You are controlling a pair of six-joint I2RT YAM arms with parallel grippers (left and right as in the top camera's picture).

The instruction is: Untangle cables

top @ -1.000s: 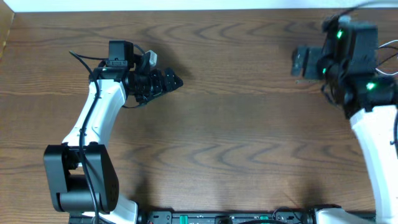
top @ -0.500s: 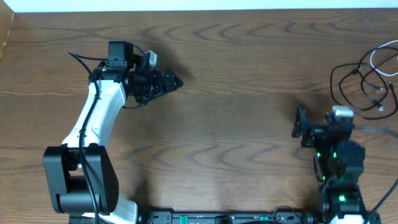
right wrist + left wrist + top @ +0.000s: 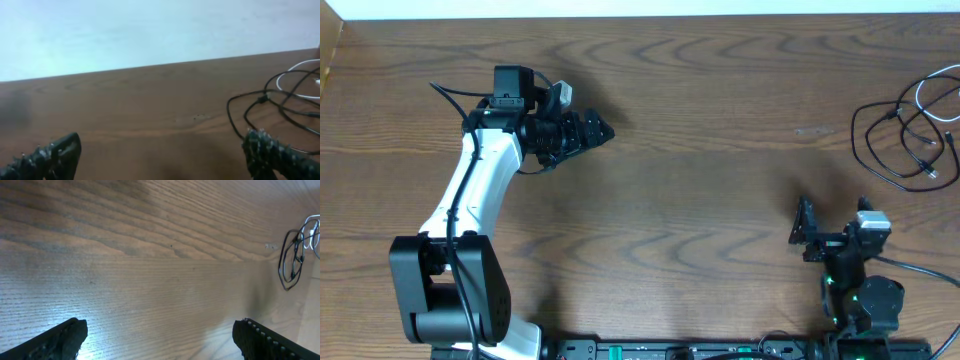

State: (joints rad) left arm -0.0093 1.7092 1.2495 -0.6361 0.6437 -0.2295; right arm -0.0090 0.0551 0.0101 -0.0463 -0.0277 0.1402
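Observation:
The black cable (image 3: 854,135) and the white cable (image 3: 918,92) lie looped over each other on the table at the far right. The white one runs off the right edge. My left gripper (image 3: 600,128) is open and empty at the back left, far from them. Its wrist view (image 3: 160,330) shows the black cable (image 3: 281,260) and the white cable (image 3: 311,221) in the distance. My right gripper (image 3: 803,228) is open and empty at the front right, short of the cables. In its wrist view (image 3: 162,142) the black cable (image 3: 228,112) and the white cable (image 3: 295,68) lie ahead to the right.
The wooden table (image 3: 700,200) ends at a pale back edge (image 3: 640,8). The left arm (image 3: 470,200) bends across the left side. A black equipment rail (image 3: 670,350) runs along the front edge.
My right arm has pulled back from over the cables at the back right to the front right, uncovering them. The left arm has not moved.

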